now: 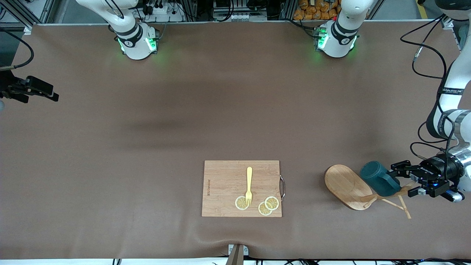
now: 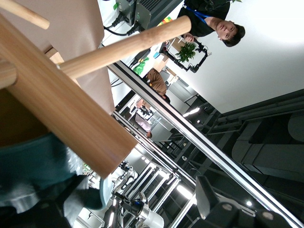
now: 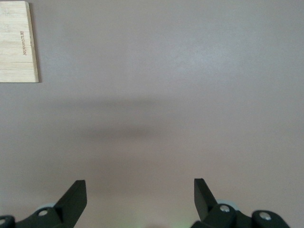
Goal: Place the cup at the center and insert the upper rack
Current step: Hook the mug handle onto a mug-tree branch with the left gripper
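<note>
The small dark teal ribbed cup [image 1: 379,179] hangs at the left arm's end of the brown surface [image 1: 147,147], on an upper peg of the light wooden mug tree [image 1: 349,186], which stands upright, its oval base down on the table and its thin pegs splayed toward the front camera. The left hand [image 1: 408,181] is right beside the cup and the tree's post, fingers spread apart, gripping nothing. A rectangular wooden cutting board [image 1: 224,184] lies toward the middle, carrying a yellow plastic fork [image 1: 249,186] and three lemon slices [image 1: 271,202]. The right hand [image 3: 140,194] waits over the right arm's end, open and empty.
</note>
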You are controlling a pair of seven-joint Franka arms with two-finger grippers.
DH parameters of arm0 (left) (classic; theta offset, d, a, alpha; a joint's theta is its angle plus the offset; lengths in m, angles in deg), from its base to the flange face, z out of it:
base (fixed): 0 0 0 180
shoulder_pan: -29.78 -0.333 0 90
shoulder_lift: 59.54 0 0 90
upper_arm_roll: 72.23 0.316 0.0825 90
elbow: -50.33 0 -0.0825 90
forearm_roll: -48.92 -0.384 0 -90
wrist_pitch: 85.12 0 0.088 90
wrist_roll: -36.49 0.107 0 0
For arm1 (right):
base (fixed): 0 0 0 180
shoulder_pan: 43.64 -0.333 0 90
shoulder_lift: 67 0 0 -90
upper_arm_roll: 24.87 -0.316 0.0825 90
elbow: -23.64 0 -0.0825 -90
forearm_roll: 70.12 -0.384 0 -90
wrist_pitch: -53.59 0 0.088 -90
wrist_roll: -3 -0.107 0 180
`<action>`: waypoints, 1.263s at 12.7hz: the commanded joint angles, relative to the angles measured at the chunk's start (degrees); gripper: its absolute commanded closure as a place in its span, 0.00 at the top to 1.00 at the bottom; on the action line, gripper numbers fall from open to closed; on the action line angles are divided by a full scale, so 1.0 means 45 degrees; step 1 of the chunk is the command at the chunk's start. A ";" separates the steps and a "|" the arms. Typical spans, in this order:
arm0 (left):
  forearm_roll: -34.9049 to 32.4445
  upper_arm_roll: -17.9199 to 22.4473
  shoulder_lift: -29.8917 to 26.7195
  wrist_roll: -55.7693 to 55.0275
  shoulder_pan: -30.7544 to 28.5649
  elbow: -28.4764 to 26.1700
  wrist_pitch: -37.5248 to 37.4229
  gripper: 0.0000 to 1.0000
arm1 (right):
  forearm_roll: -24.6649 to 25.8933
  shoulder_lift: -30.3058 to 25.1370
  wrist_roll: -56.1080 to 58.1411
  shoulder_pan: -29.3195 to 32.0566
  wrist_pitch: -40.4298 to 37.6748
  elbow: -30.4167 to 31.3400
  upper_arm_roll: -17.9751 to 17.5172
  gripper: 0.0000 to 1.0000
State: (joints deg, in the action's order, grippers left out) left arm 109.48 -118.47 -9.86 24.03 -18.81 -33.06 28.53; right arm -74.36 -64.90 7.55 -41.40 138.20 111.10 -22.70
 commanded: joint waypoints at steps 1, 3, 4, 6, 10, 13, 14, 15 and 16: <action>-0.0040 0.0256 0.0034 0.0211 -0.0141 -0.0122 -0.0277 1.00 | 0.0239 0.0139 -0.0112 -0.0245 -0.0131 -0.0216 0.0084 1.00; -0.0040 0.0276 0.0034 0.0230 -0.0024 -0.0103 -0.0277 1.00 | 0.0278 0.0139 -0.0113 -0.0245 -0.0131 -0.0235 0.0084 1.00; -0.0020 0.0276 0.0034 0.0288 0.0112 -0.0083 -0.0277 1.00 | 0.0278 0.0139 -0.0132 -0.0245 -0.0131 -0.0235 0.0084 1.00; -0.0040 0.0276 0.0034 0.0211 0.0172 0.0092 -0.0277 1.00 | 0.0278 0.0139 -0.0132 -0.0245 -0.0131 -0.0235 0.0084 1.00; -0.0078 0.0276 -0.0005 0.0211 0.0425 0.0404 -0.0277 1.00 | 0.0278 0.0139 -0.0132 -0.0245 -0.0131 -0.0235 0.0084 1.00; -0.0098 0.0295 0.0015 0.0249 0.0426 0.0405 -0.0238 1.00 | 0.0278 0.0139 -0.0132 -0.0245 -0.0131 -0.0235 0.0084 1.00; -0.0137 0.0296 0.0015 0.0307 0.0407 0.0405 -0.0276 1.00 | 0.0278 0.0139 -0.0132 -0.0245 -0.0131 -0.0235 0.0084 1.00; -0.0234 0.0547 0.0015 0.0482 0.0426 0.0405 -0.0277 1.00 | 0.0278 0.0139 -0.0132 -0.0245 -0.0131 -0.0235 0.0084 1.00; -0.0254 0.0704 0.0015 0.0677 0.0426 0.0405 -0.0277 1.00 | 0.0278 0.0139 -0.0132 -0.0245 -0.0131 -0.0235 0.0084 1.00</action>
State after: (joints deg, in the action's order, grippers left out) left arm 109.12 -116.94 -9.86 25.39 -17.40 -32.09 27.78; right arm -73.82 -64.80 7.55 -41.81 138.20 111.10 -22.69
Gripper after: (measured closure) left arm 0.000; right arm 0.000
